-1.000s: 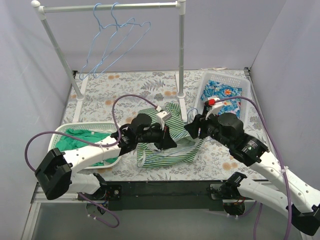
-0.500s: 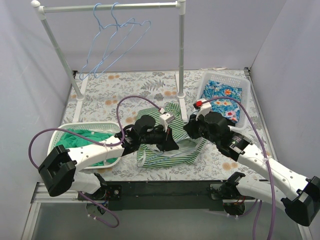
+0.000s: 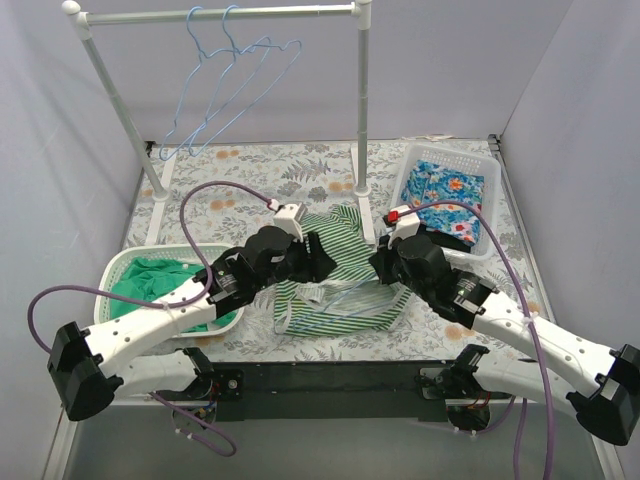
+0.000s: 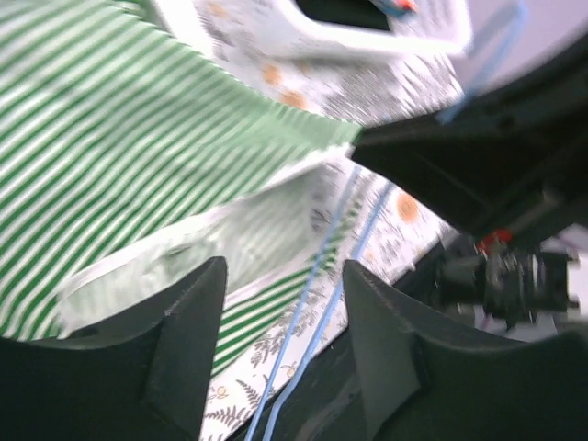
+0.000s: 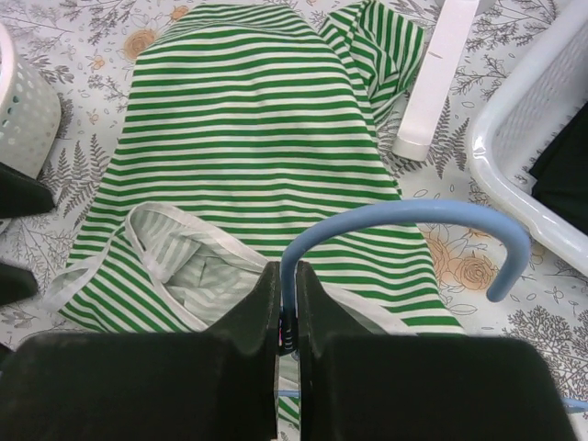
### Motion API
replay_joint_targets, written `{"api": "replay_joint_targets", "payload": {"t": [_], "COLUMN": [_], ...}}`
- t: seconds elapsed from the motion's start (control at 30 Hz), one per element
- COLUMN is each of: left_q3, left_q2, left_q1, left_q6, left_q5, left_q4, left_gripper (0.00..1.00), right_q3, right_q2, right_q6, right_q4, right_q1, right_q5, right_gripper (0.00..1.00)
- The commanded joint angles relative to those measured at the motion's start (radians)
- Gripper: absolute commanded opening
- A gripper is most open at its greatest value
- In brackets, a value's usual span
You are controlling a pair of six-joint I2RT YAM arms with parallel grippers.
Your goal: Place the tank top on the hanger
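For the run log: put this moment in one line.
right gripper: shut on hanger | left gripper: open over tank top | tank top: on table

tank top [image 5: 248,119]: green-white stripes (white edging) | hanger [image 5: 404,211]: light blue

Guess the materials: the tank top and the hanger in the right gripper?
The tank top looks like soft matte knit, probably cotton jersey: it lies limp and creased. The hanger is a thin rod with a smooth light-blue finish, likely plastic-coated wire, though its core is not visible.
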Motion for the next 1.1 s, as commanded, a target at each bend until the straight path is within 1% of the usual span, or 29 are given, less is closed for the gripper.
{"api": "replay_joint_targets", "payload": {"t": [0.0,0.03,0.07,0.17,0.23,0.27,0.47,0.63,0.73,0.8,0.9,1.0,1.07], "left_q3": [0.080,0.088,0.091,0.100,0.103,0.103,0.083,0.062,0.054,0.051,0.033,0.010,-0.001], "left_q2": [-0.024,0.013,0.034,0.125,0.166,0.198,0.268,0.321,0.346,0.357,0.361,0.355,0.351], "left_q1": [0.003,0.005,0.008,0.012,0.014,0.014,0.031,0.043,0.052,0.055,0.057,0.066,0.069], "left_q6": [-0.128,-0.138,-0.146,-0.154,-0.160,-0.163,-0.160,-0.143,-0.131,-0.131,-0.134,-0.135,-0.140], "left_q5": [-0.335,-0.393,-0.409,-0.426,-0.421,-0.418,-0.414,-0.383,-0.359,-0.351,-0.346,-0.305,-0.277], "left_q4": [-0.280,-0.356,-0.386,-0.460,-0.478,-0.477,-0.417,-0.343,-0.316,-0.316,-0.304,-0.282,-0.277], "left_gripper": [0.45,0.44,0.43,0.37,0.34,0.34,0.31,0.34,0.34,0.30,0.29,0.26,0.22], "right_q3": [0.000,0.003,0.008,0.012,0.017,0.020,0.035,0.040,0.043,0.045,0.048,0.052,0.055], "right_q2": [-0.003,0.002,0.005,0.016,0.020,0.023,0.037,0.042,0.042,0.043,0.045,0.050,0.053], "right_q6": [0.030,0.034,0.037,0.048,0.053,0.053,0.056,0.056,0.057,0.057,0.060,0.065,0.068], "right_q4": [0.018,0.013,0.007,0.001,-0.005,-0.008,-0.024,-0.025,-0.027,-0.031,-0.033,-0.033,-0.037], "right_q1": [0.040,0.047,0.053,0.070,0.076,0.080,0.088,0.091,0.093,0.093,0.093,0.094,0.094], "right_q5": [0.135,0.149,0.161,0.190,0.209,0.214,0.240,0.243,0.244,0.249,0.255,0.263,0.273], "right_gripper": [0.01,0.01,0.01,0.01,0.01,0.01,0.01,0.01,0.01,0.01,0.01,0.01,0.01]}}
